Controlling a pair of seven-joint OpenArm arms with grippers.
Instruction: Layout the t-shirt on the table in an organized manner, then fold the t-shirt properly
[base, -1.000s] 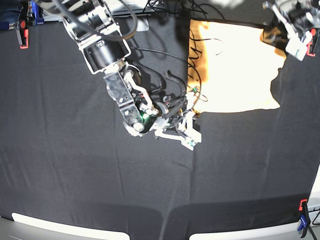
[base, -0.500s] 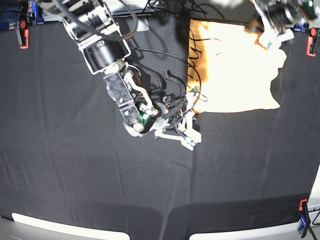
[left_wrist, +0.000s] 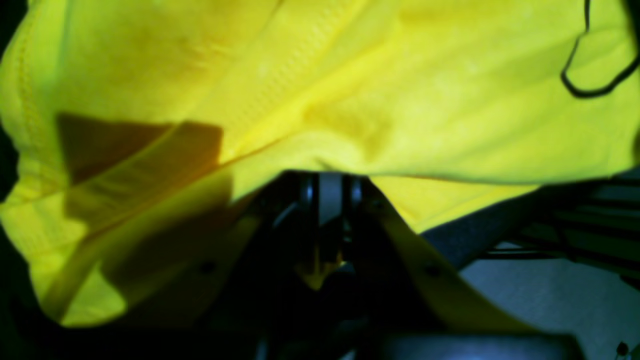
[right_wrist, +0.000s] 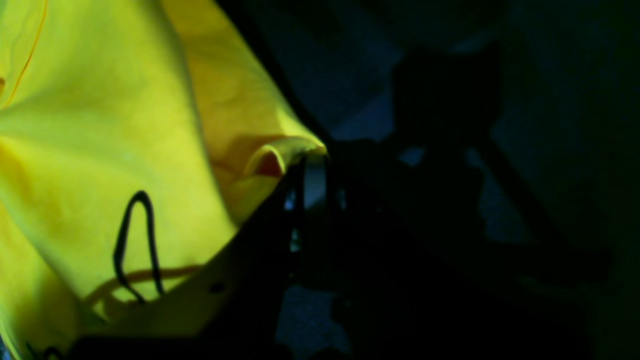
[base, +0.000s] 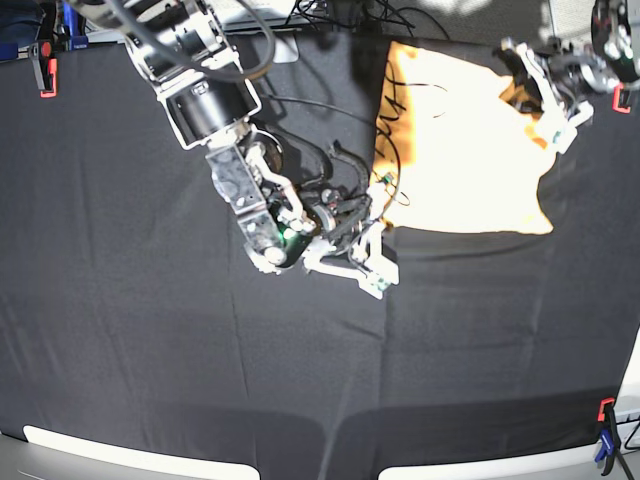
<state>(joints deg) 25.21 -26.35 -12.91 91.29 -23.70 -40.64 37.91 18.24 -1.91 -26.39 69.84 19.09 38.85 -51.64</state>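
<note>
I am watching the left end effector (base: 553, 100) working at the far right corner of the t-shirt (base: 455, 140), where a second ago it was hanging off past the fabric's edge near the red clamp (base: 619, 97). It has swung in over the cloth since then, and the shirt's right edge is now pulled inward and bunched, the near right corner drawn to a sharper point. In the left wrist view its jaws are nearly together with yellow cloth (left_wrist: 320, 100) draped right across their tips, so I am judging it pinched on the shirt (the pinch point itself is hidden under the fold).

The right end effector (base: 377, 258) is sitting at the shirt's near left corner, hardly shifted from a second ago. Its wrist view is showing a curled hem (right_wrist: 280, 155) tucked against the fingertips, jaws close together; I am reading that as a grip on the corner.

The t-shirt is held up over the far right part of the black tabletop (base: 150, 350), folded into a rough rectangle with dark scribbles (base: 390, 100) along its left edge. With both corners apparently held, the next fold or a spreading pull seems to be starting.
</note>
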